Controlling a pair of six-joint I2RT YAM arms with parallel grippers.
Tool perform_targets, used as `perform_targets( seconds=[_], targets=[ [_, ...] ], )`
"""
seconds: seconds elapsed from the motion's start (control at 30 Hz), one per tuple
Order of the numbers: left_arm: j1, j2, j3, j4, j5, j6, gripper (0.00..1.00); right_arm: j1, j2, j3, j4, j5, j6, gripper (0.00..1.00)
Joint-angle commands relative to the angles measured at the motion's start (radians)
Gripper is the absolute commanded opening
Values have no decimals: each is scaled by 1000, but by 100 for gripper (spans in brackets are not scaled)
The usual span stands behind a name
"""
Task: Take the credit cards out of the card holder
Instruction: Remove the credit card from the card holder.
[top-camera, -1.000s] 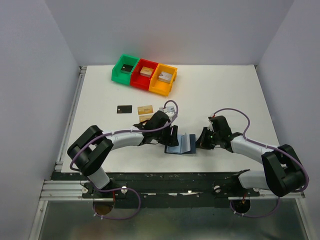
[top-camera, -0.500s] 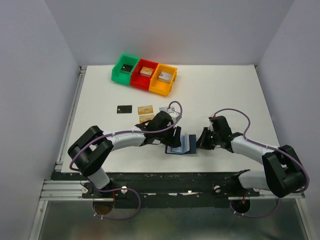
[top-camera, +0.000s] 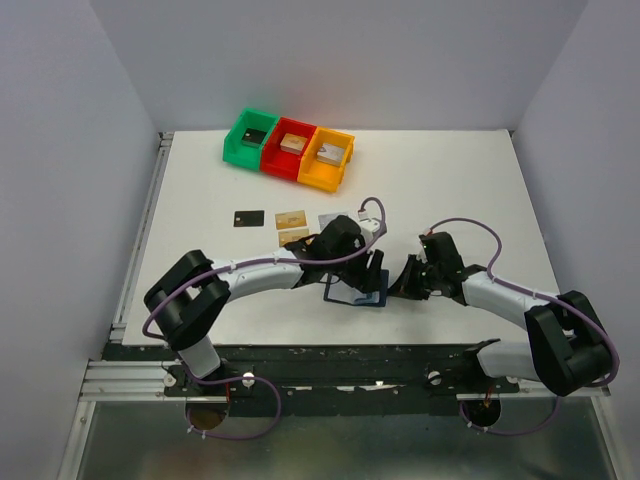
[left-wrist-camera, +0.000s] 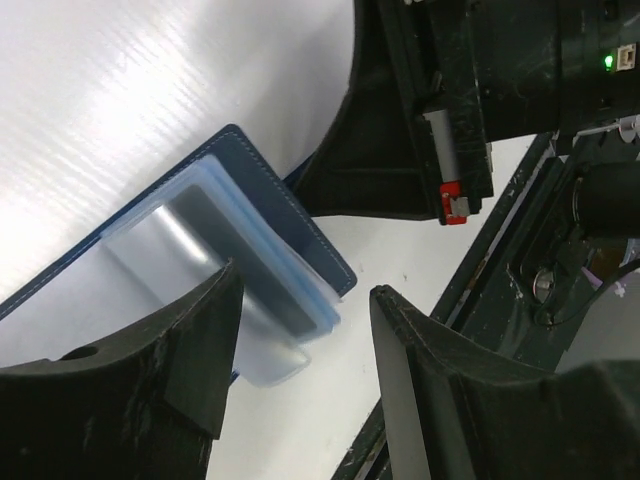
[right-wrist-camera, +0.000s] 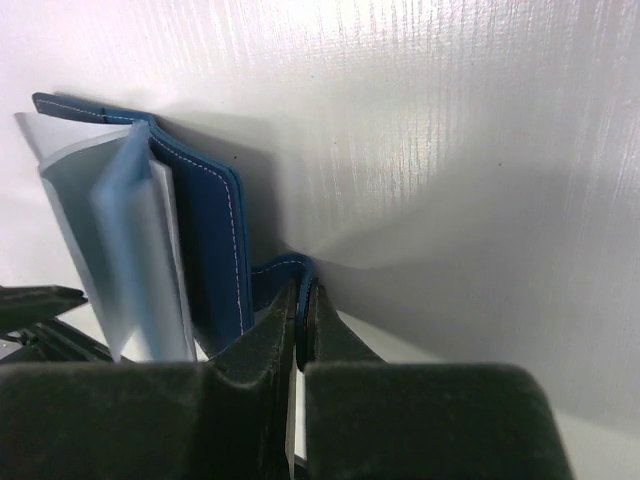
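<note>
The card holder (top-camera: 356, 293) lies open near the worktop's (top-camera: 450, 190) front edge, its flap pinched by the clenched right end effector (right-wrist-camera: 300, 300), while the released left end effector (left-wrist-camera: 300, 310) straddles its sleeve pages (left-wrist-camera: 215, 235)

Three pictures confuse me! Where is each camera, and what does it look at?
Top: above and behind, looking down at the table; left arm and right arm show.
Left wrist: looks down on the card holder; its open left claw shows.
Right wrist: looks low along the table; its right claw, shut on the card holder, shows.
All share the card holder.
</note>
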Motion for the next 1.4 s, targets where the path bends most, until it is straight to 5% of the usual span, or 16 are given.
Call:
perform_targets(
  seconds=[0.0,0.27,0.7,1.37],
  targets=[
    [-34,53,62,-53,53,52,65,-2,-1,-9,-61,48,4,0],
    [-54,67,94,-93,15,71,66,-4,-8,-9,-76,59,-2,1],
    [-33,-20,10,-159,-306,14,67,-4,12,11,-74,59,-11,0],
    [-45,99,112,-208,-284,26,75,-4,41,25,-74,51,-21,0]
  ],
)
